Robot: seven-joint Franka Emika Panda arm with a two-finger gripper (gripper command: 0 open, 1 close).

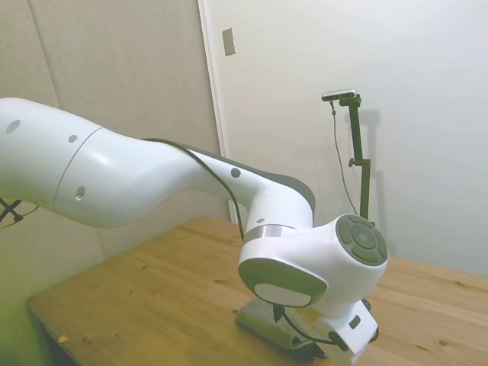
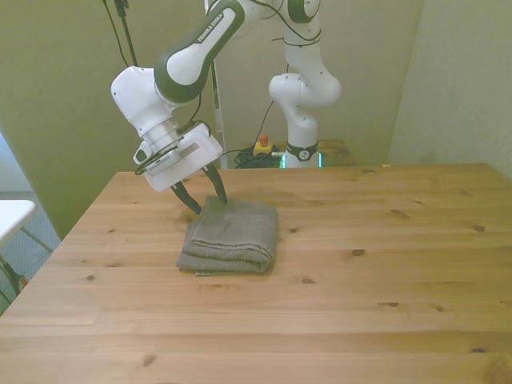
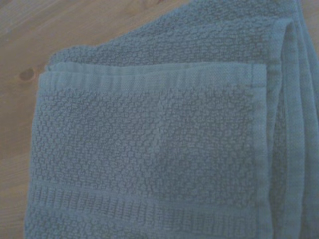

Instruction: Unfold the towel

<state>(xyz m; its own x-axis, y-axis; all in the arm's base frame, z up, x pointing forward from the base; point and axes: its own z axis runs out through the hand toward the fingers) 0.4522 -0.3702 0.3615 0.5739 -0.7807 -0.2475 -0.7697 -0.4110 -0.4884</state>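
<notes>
— On the wooden surface, where did the folded grey-olive terry towel lie?
— Left of centre in the front view, flat, in thick layers, its ribbed hem showing at the wrist camera.
— And the white arm's claw?
— At the towel's eleven o'clock corner, its dark fingers spread apart, gripping nothing, tips at the cloth's far edge.

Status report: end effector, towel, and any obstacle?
End effector open, at towel's far corner. Towel folded, flat on table. No obstacle visible.
</notes>
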